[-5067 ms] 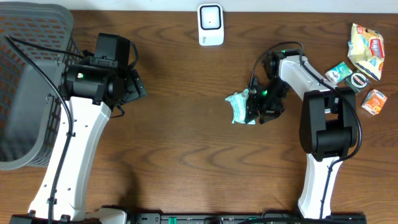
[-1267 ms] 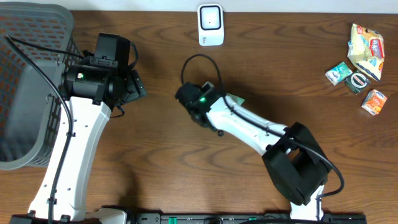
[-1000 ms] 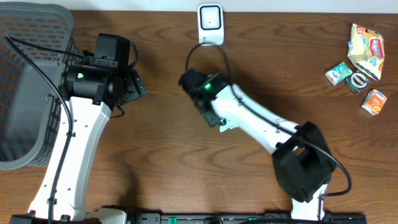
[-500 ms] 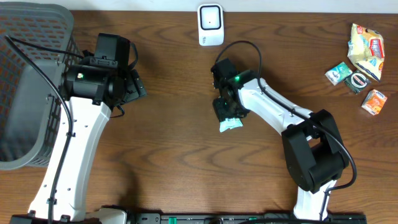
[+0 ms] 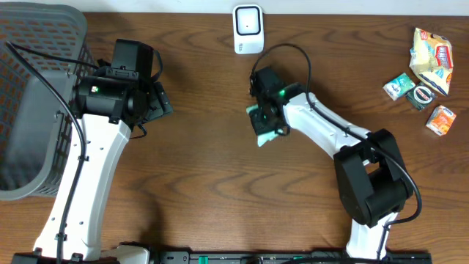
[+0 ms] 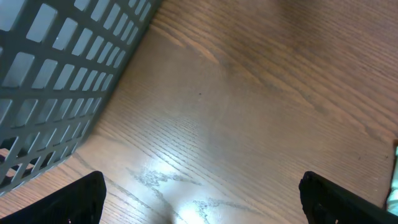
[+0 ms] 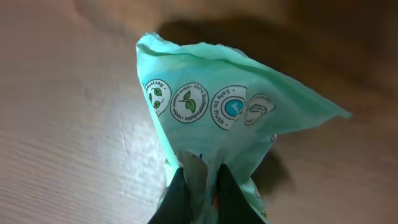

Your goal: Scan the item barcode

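The right hand is clenched on one end of the green packet, near the middle of the surface. Carry it to the scanner at the far edge and turn the barcode face toward its window; no barcode shows here. Nothing lies between them. The left hand hangs released and empty beside the basket at the left edge. Snacks lie at the far right corner.
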`<action>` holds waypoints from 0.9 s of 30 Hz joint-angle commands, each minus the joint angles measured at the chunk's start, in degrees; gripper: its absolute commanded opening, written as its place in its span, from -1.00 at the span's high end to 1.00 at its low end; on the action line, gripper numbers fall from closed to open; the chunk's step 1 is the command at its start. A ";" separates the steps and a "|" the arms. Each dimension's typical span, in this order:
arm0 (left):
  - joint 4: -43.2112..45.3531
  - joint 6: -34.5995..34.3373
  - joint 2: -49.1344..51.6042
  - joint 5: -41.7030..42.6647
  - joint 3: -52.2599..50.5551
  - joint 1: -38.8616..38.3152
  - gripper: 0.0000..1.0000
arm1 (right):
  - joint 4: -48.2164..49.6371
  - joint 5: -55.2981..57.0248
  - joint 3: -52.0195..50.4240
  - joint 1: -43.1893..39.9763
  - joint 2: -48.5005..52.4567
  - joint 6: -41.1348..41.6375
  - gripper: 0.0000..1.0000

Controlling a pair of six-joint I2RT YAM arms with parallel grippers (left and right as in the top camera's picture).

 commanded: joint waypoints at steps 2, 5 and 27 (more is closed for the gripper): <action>-0.26 -0.52 0.24 -0.79 -0.04 0.22 -0.96 | 3.13 -0.39 11.80 -4.70 -0.28 -3.63 0.98; -0.26 -0.52 0.24 -0.79 -0.04 0.22 -0.96 | 9.07 -0.48 18.62 -7.41 -0.28 -4.57 0.98; -0.26 -0.52 0.24 -0.76 -0.04 0.22 -0.95 | 5.68 -8.00 35.89 -6.49 21.20 -3.91 0.14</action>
